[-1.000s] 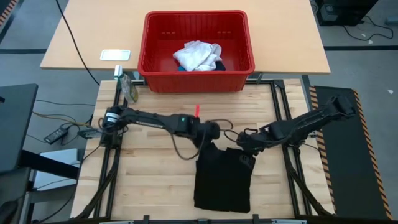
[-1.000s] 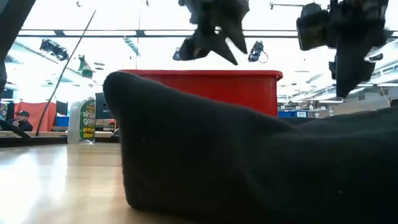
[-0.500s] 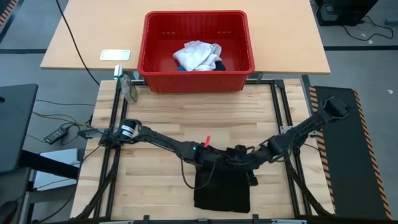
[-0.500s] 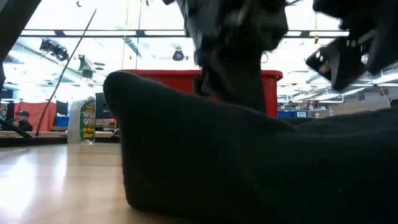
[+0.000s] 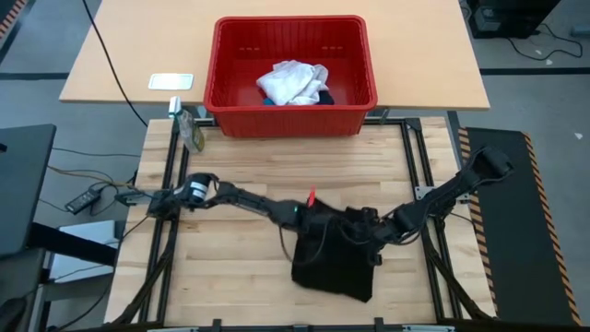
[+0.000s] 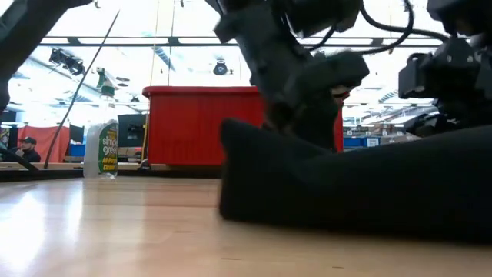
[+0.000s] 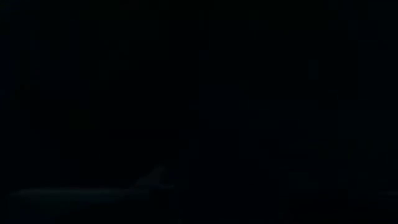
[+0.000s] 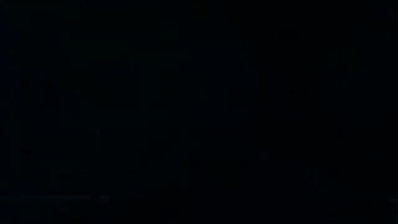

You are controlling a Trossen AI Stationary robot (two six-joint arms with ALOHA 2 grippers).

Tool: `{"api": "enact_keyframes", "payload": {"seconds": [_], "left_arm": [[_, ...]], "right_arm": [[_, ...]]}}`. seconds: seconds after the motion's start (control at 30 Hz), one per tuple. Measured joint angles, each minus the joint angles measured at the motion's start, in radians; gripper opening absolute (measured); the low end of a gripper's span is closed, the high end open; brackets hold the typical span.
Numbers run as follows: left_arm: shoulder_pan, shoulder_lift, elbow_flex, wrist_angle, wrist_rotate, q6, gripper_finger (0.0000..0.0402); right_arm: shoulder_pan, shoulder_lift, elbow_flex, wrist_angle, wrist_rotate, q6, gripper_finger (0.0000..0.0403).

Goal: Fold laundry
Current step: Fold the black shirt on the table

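Nearest me lies the black shirt (image 5: 334, 265), a soft matte bundle on the pale wooden surface (image 5: 230, 267), roughly rectangular from above with its long axis running from my side toward the far side, its near edge slanted. Seen level from the surface, the same cloth is a low dark mound with a rounded hump at one end, lying flat on the glossy planks.

My left fingers (image 5: 324, 224) and my right fingers (image 5: 369, 231) both press down at the shirt's far edge, close together, dark against dark cloth. I cannot tell whether either pair is spread or pinching fabric; both wrist views show only blackness, buried in the shirt.

Farther off, at the left far corner of the surface, stands a clear spray bottle (image 6: 101, 143) with a green label. Beyond it, on a tan table (image 5: 138, 46), sits the red plastic basket (image 5: 226, 97) with slotted walls. Only the overhead view shows its contents: a crumpled white garment (image 5: 290, 81) with a small blue piece (image 5: 266, 101) beside it.
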Motion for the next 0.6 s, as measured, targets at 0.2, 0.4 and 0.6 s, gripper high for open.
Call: {"api": "enact_keyframes", "payload": {"seconds": [0.2,0.4,0.6], "left_arm": [[0.16,0.02,0.0,0.148,-0.004,0.032,0.0114],[0.31,0.016,0.007,0.223,0.006,0.058,0.0114],[0.369,-0.067,0.045,0.119,0.258,0.057,0.0114]], "right_arm": [[-0.067,-0.147,-0.054,-0.164,0.112,0.001,0.0174],[-0.204,-0.286,-0.065,-0.455,0.267,0.129,0.0174],[-0.241,-0.44,-0.022,-0.484,0.207,0.257,0.0174]]}}
